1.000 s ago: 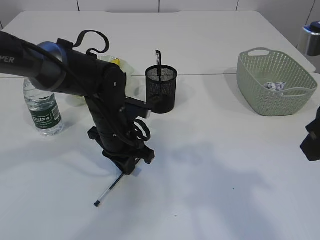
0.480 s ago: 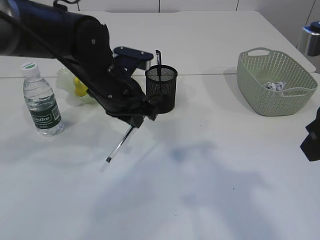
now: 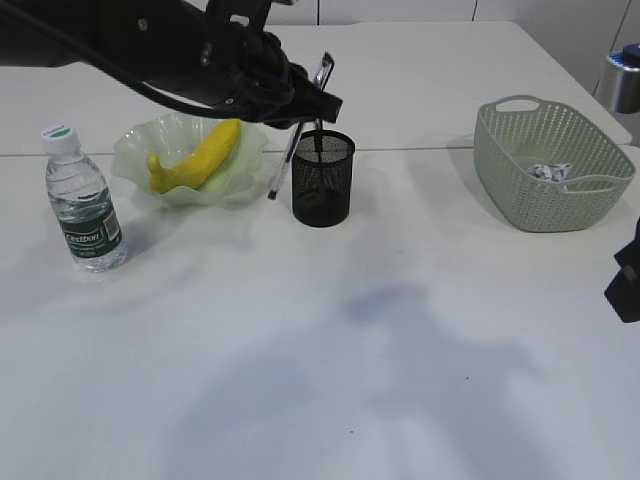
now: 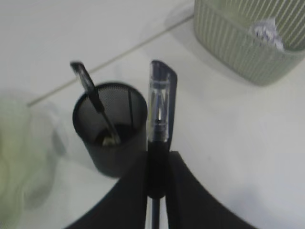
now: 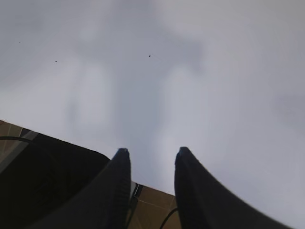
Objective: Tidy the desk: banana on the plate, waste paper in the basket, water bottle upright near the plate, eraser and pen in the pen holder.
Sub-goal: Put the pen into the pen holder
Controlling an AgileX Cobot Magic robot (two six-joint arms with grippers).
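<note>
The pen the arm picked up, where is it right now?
The pen is off the table, clamped in the left gripper, slanting beside the black mesh pen holder on the exterior view's left, between the holder and the banana's plate.

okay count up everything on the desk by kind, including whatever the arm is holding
Pens: 2, one in the left gripper, one in the holder
Pen holder: 1
Banana: 1
Plate: 1
Water bottle: 1
Basket: 1
Waste paper: 1
Total: 8
</note>
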